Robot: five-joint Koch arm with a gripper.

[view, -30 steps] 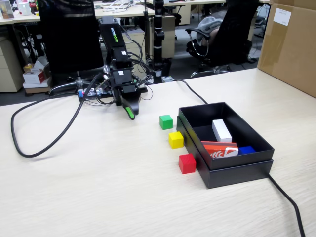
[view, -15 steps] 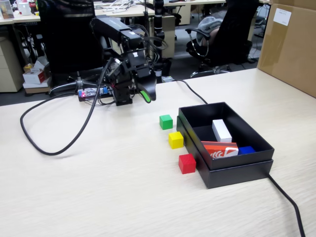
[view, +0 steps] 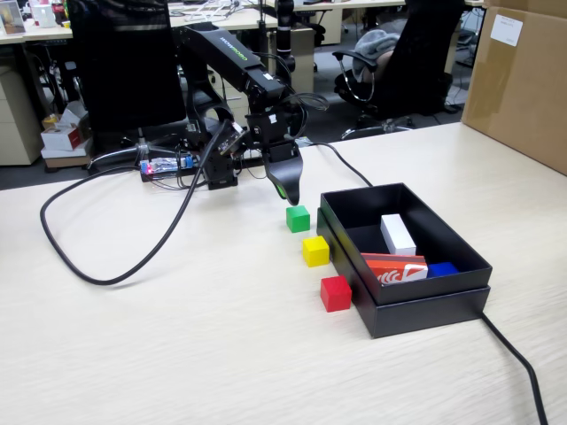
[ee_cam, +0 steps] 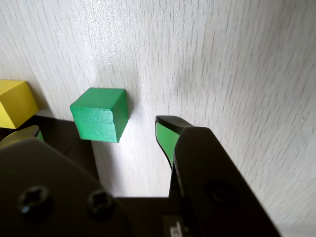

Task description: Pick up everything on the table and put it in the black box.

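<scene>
The end effector (view: 289,190) has been swung over the green cube (view: 298,218), jaws spread; only the blue cube is boxed so far.

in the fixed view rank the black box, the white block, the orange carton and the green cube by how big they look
1. black box, by far
2. orange carton
3. white block, close to the carton, partly hidden, so unsure
4. green cube
</scene>
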